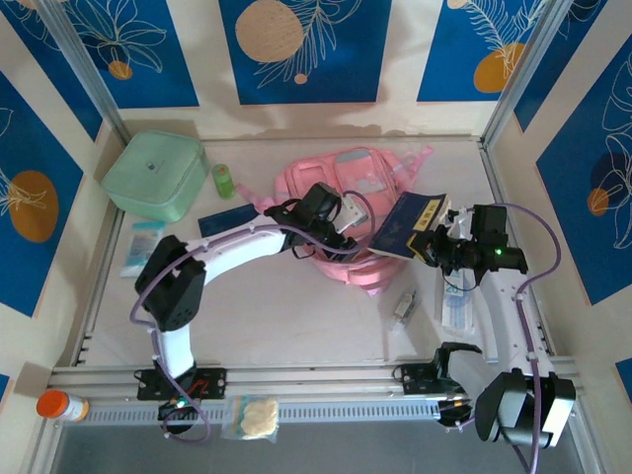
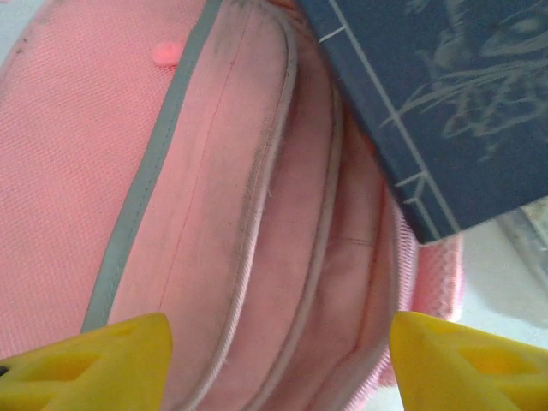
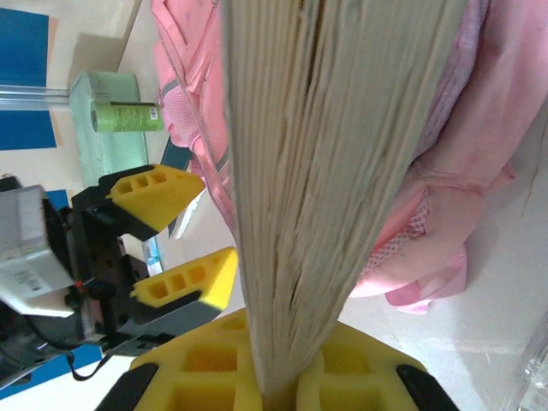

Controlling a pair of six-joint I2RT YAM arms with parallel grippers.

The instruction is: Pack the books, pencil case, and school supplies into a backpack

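Looking at this one, it all hinges on lining the navy book [image 1: 407, 225] up with the mouth of the pink backpack [image 1: 341, 173]. The right gripper [image 1: 434, 245] is clamped hard on the book's edge, pages pinched between its jaws. The book sticks out leftward from it toward the bag, with its leading corner just over the rim of the opening. From the left wrist view that opening is a long slit, and the book sits angled across one end of it. My guess is it needs turning until its long side runs along the slit, then sliding in. The left gripper [image 3: 201, 227] hovers right at the mouth, fingers spread wide with nothing held.
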